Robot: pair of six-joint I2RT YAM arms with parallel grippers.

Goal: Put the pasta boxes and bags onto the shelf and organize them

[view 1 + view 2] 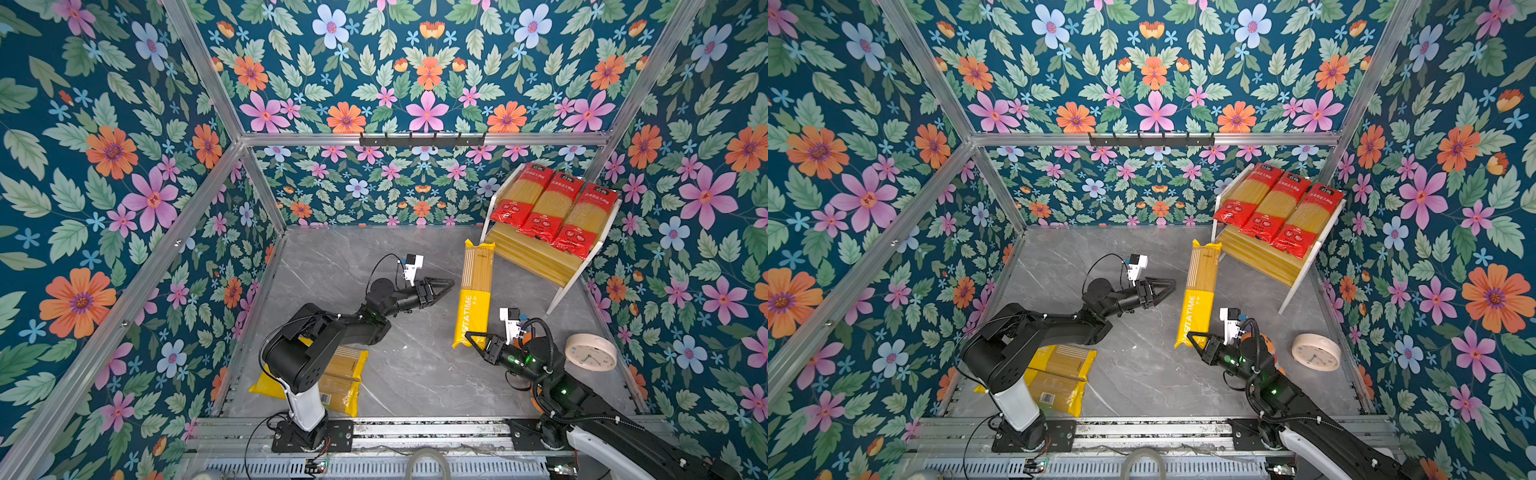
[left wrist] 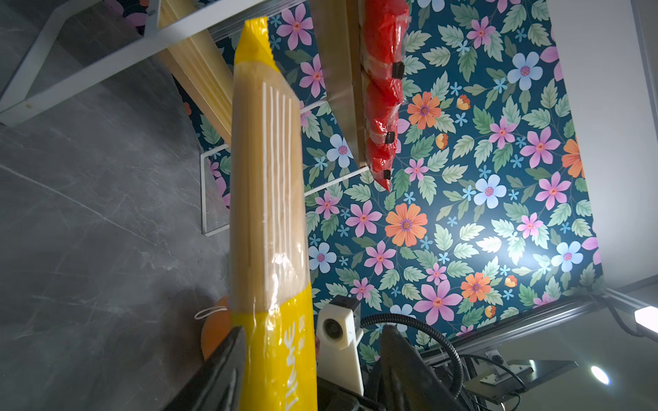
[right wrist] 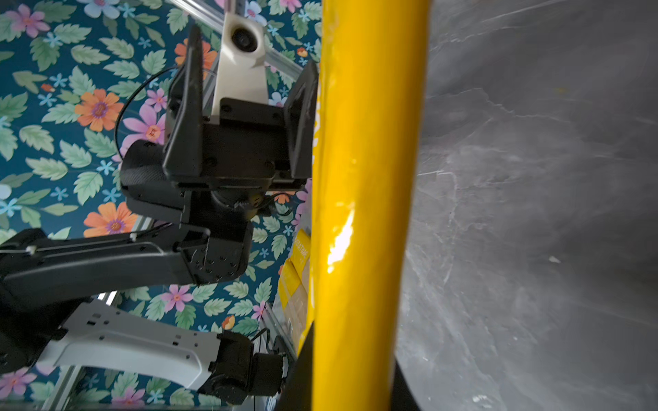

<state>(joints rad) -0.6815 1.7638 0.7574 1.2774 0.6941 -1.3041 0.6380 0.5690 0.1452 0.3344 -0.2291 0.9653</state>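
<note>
Pinching the yellow pasta pack [image 1: 478, 270] is the right end effector [image 1: 474, 338] — left end effector [image 1: 448, 286] gapes alongside.

Glossy smooth plastic film with a clear window on the long yellow spaghetti pack [image 1: 476, 291] near centre, shiny crinkled film on three red packs [image 1: 552, 208] at 1 o'clock, smooth pale wood slats on thin white painted metal frame of the two-tier shelf [image 1: 528, 257], matt grey marbled tabletop [image 1: 415, 374].

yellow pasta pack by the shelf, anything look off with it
The yellow PASTATIME pack is not on the shelf: it slants with its far end by the lower tier's corner and its near end pinched in the right gripper. Two more yellow packs lie unshelved at front left. Nothing looks torn or spilled.
</note>
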